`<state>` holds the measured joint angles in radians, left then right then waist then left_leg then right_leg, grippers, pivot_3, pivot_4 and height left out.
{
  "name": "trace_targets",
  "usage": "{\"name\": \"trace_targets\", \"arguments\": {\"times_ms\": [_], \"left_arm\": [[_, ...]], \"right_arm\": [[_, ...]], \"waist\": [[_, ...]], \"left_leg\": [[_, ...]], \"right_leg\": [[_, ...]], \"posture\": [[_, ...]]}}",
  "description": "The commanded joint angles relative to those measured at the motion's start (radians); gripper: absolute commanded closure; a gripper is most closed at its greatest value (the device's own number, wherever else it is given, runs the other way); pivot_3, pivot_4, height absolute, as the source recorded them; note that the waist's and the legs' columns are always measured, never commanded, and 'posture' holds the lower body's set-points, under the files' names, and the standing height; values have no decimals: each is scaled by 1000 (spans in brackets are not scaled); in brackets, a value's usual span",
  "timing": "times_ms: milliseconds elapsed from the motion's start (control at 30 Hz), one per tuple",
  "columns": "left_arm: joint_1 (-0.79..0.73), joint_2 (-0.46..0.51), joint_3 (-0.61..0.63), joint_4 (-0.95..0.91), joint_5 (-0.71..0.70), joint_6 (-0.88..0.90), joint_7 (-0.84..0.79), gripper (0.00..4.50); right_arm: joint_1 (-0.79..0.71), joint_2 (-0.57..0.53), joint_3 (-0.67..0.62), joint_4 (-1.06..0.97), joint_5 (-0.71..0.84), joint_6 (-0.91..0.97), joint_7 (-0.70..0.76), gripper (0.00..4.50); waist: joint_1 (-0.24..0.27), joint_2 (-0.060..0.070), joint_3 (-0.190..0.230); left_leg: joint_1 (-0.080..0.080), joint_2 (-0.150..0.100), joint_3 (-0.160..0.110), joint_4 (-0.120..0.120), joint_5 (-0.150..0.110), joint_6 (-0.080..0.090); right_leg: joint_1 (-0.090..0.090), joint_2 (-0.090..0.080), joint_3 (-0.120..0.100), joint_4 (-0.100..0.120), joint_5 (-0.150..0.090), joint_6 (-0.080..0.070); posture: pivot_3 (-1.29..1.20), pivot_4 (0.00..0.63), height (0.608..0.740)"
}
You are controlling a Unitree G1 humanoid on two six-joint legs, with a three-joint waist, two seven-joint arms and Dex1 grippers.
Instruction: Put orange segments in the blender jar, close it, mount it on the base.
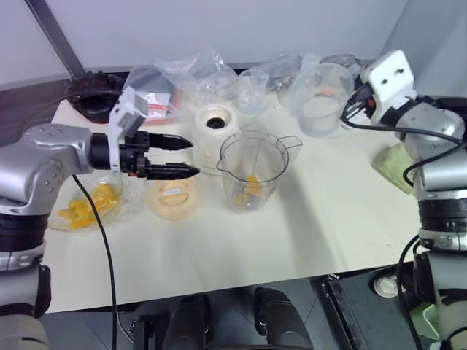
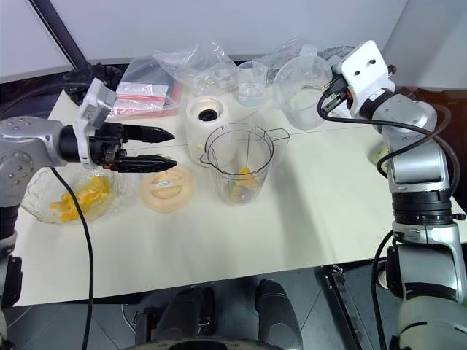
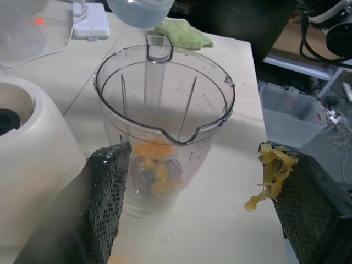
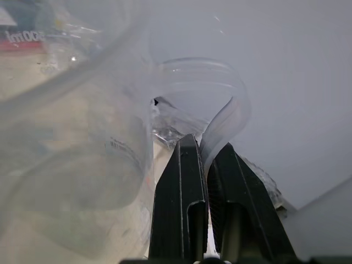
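The clear blender jar (image 1: 252,171) stands upright mid-table, lidless, with orange segments (image 1: 250,186) at its bottom. More orange segments (image 1: 91,204) lie in a glass bowl (image 1: 62,219) at the left. The cream base (image 1: 215,127) sits just behind the jar. My left gripper (image 1: 194,158) hovers open left of the jar, pointing at it, with orange pulp (image 3: 269,176) stuck to one pad. At the back right my right gripper (image 4: 204,144) is shut on the handle of a clear jug (image 1: 321,98).
A peach round lid (image 1: 173,197) lies flat between bowl and jar. Plastic bags (image 1: 190,73) and a small clear cup (image 1: 252,91) crowd the back. A green cloth (image 1: 394,164) lies at the right edge, a black object (image 1: 91,98) at the back left.
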<state>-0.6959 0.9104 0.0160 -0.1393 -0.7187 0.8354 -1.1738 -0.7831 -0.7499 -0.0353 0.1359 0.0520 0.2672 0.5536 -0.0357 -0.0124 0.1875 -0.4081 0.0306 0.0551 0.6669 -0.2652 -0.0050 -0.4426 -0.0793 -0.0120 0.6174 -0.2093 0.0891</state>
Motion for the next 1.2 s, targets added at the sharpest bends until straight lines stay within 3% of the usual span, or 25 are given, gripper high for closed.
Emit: {"name": "trace_targets", "arguments": {"times_ms": [33, 1200], "left_arm": [[3, 7, 38, -30, 1, -19, 4, 599], [19, -15, 33, -40, 12, -18, 23, 599]], "right_arm": [[-27, -14, -11, -64, -15, -32, 11, 4427], [-75, -18, 71, -84, -299, -300, -27, 4427]], "waist": [[0, 0, 0], [-1, 0, 0]], "left_leg": [[0, 0, 0, 0, 0, 0], [0, 0, 0, 1, 0, 0]], "right_leg": [[0, 0, 0, 0, 0, 0], [0, 0, 0, 1, 0, 0]], "posture": [[0, 150, 740], [0, 150, 740]]}}
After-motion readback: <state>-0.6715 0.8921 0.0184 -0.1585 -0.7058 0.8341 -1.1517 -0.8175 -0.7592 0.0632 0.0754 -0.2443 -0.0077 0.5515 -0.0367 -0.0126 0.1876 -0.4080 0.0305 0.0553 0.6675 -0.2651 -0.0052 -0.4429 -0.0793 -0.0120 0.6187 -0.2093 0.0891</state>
